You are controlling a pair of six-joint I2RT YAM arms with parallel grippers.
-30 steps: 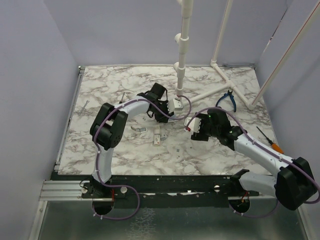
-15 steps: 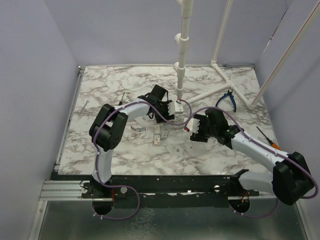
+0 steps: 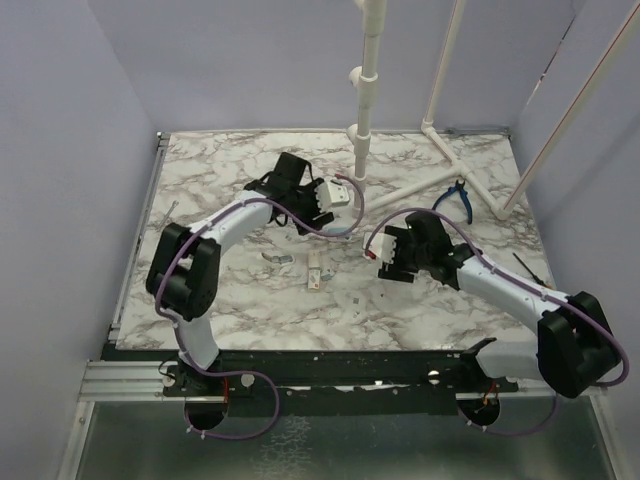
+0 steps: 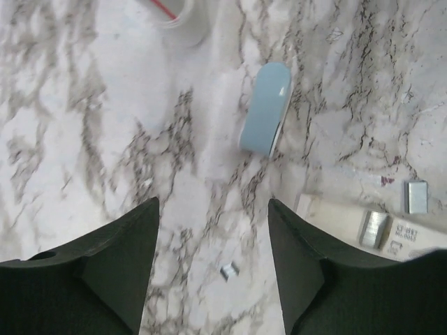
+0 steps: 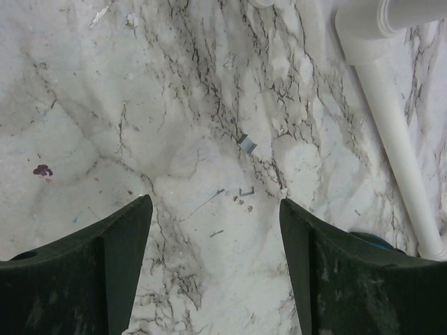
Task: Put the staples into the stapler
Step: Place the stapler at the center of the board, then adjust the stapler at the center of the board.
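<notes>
Above the marble table (image 3: 200, 170), left gripper (image 4: 211, 209) hovering with fingers spread and empty, stapler (image 4: 265, 108) lying just ahead, staples (image 4: 374, 229) resting on white box (image 4: 328, 215), right gripper (image 5: 213, 202) likewise gaping wide.

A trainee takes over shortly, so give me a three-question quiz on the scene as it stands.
1. True or false: the left fingers are closed on the stapler.
2. A staple strip lies on: A the white box, B the stapler, C a white pipe.
3. Fill in: the blue-handled tool is a pair of ___.
Key: 1 false; 2 A; 3 pliers.
</notes>
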